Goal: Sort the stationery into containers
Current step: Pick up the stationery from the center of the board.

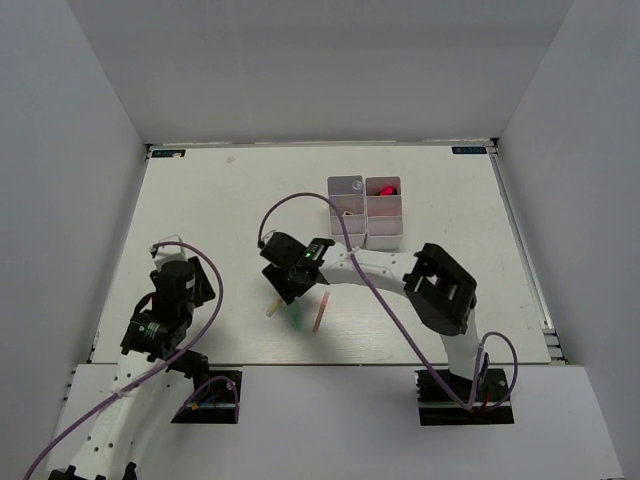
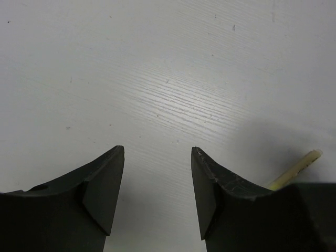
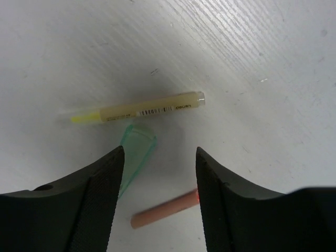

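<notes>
A: Scanning the table (image 1: 220, 200): the white organiser (image 1: 385, 236) sits far-centre with a few pieces already inside. Which step is in hand?

B: A pick, I'd judge. The right gripper (image 3: 159, 150), jaws wide, hovers over three loose pieces near the front edge: yellow pen (image 3: 136, 110), green tube (image 3: 136, 148), orange stick (image 3: 165, 209). The left gripper (image 2: 157, 149), jaws also wide, hangs well apart. Next: descend and straddle one piece only.

White arm links (image 1: 370, 268), black joints (image 1: 440, 290), black wedge fingers (image 3: 79, 210), purple cables (image 1: 300, 198).
</notes>
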Available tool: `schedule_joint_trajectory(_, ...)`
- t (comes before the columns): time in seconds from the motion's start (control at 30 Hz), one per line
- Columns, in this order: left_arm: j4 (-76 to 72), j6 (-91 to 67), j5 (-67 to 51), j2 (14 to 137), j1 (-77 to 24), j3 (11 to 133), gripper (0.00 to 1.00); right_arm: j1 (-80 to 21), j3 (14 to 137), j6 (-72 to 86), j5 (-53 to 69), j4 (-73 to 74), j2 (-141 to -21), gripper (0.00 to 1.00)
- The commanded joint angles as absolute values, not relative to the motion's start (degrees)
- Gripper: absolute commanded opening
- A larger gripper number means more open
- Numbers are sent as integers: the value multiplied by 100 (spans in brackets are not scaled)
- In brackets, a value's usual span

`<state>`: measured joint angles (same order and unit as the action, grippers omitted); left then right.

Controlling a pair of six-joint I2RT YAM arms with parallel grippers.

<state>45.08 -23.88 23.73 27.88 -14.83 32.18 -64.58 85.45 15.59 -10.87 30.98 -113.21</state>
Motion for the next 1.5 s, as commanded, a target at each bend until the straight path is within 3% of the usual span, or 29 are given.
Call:
schedule_joint_trajectory(0.0,4509,-2479,2637,2777,-1459,3173,64,-6521,8894,2153,-1486,3296,-11478,59)
schedule_joint_trajectory(0.2,4465,-2452,2593,2716,-1459,3182,64,-6574,9053,2434,-1345,3472,-11523,56)
schedule_joint_trajectory(0.5,4439,-2426,2505,2716,-1459,3173,64,-6662,8174,2838,-747,3243,-11083,50)
schedule_joint_trajectory(0.93,4438,-2426,2522,2725,-1459,3164,64,-6803,8095,3225,-237,3094,-11162,50)
schedule_joint_trajectory(1.47,4430,-2417,2479,2663,-1459,3164,64,-6864,8042,3243,-686,3093,-11654,49)
